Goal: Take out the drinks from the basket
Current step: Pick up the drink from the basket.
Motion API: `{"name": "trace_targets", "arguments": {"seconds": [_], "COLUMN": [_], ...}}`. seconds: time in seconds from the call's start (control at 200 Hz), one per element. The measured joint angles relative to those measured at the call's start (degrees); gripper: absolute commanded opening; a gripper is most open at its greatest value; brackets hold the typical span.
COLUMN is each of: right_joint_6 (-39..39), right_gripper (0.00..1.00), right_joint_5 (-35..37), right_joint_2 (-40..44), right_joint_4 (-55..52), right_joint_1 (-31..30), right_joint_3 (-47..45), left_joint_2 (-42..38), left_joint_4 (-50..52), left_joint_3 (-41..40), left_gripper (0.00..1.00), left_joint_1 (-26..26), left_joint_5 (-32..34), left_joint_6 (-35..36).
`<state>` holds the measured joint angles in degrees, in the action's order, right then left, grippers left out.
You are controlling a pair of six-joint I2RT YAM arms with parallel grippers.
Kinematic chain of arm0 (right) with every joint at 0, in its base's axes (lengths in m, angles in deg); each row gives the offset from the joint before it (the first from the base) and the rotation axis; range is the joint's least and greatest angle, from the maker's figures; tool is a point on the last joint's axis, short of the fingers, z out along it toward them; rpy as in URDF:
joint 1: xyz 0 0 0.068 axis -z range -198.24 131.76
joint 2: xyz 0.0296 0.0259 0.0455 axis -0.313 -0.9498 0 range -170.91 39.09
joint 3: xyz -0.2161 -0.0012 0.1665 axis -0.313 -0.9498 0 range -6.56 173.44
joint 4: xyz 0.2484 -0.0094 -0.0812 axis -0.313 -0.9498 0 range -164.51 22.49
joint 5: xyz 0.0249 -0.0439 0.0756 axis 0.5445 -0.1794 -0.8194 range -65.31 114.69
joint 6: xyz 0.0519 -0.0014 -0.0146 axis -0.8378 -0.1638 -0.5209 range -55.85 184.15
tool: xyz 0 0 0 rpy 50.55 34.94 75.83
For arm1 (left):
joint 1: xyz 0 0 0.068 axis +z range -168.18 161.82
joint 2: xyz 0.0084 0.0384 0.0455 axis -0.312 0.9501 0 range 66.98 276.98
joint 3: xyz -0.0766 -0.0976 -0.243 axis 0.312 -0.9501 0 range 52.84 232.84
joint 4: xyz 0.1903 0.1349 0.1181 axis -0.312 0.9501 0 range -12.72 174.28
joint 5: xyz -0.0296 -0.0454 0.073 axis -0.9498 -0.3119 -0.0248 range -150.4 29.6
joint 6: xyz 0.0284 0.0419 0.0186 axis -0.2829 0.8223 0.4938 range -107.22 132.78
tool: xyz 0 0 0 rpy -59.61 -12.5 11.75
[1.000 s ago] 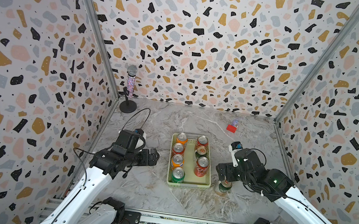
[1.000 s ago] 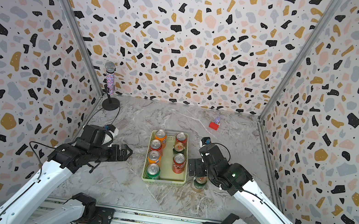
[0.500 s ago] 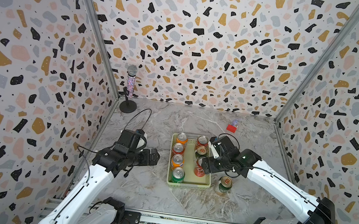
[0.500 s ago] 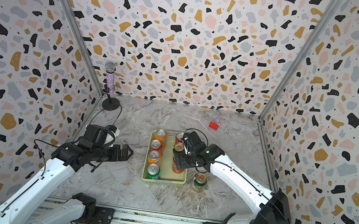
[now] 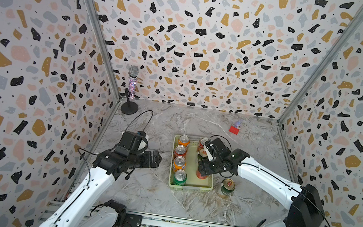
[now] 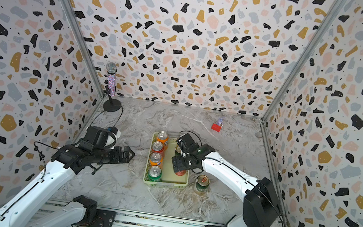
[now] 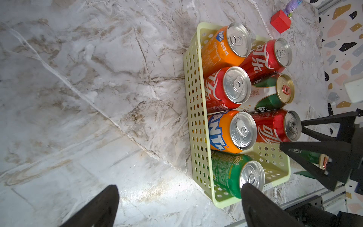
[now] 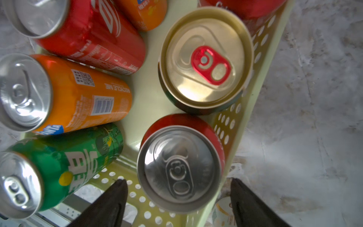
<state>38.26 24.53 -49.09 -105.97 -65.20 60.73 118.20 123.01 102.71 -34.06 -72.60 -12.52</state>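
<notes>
Right claw (image 8: 177, 181) open, astride red can (image 8: 179, 167)

red can (image 5: 201, 176) mostly under right pincer (image 5: 201, 168), purple figure (image 5: 238, 123) too small

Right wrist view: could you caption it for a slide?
Right gripper, open, poised over a red can in the basket, beside a gold-topped can.

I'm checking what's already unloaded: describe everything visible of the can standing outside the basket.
The can is small and looks aluminium: dark green body with pale markings, gold top, red pull tab. It stands upright on the marble tabletop, close beside the basket's near right corner; whether they touch cannot be told. Nothing holds it.
</notes>
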Motion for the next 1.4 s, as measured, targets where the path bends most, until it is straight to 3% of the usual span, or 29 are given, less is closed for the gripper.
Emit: {"name": "trace_targets", "arguments": {"seconds": [0.661, 0.986, 1.396], "right_joint_6": [-0.07, -0.52, -0.59], "right_gripper": [0.77, 0.48, 0.34], "right_joint_5": [4.85, 6.56, 7.1], "right_joint_2": [-8.09, -8.35, -6.45], "right_joint_4": [1.42, 2.05, -0.11], "right_joint_1": [-2.14, -3.06, -3.43], "right_joint_3": [3.61, 3.61, 3.61], "left_joint_2": [0.0, -0.15, -0.39], "left_joint_4": [0.0, 0.0, -0.57], "left_joint_3": [0.0, -0.02, -0.52], "left_gripper": [1.0, 1.0, 1.0], "left_joint_1": [0.0, 0.0, 0.0], "left_joint_5": [-0.81, -0.83, -0.85], "left_joint_6": [0.0, 0.0, -0.24]}}
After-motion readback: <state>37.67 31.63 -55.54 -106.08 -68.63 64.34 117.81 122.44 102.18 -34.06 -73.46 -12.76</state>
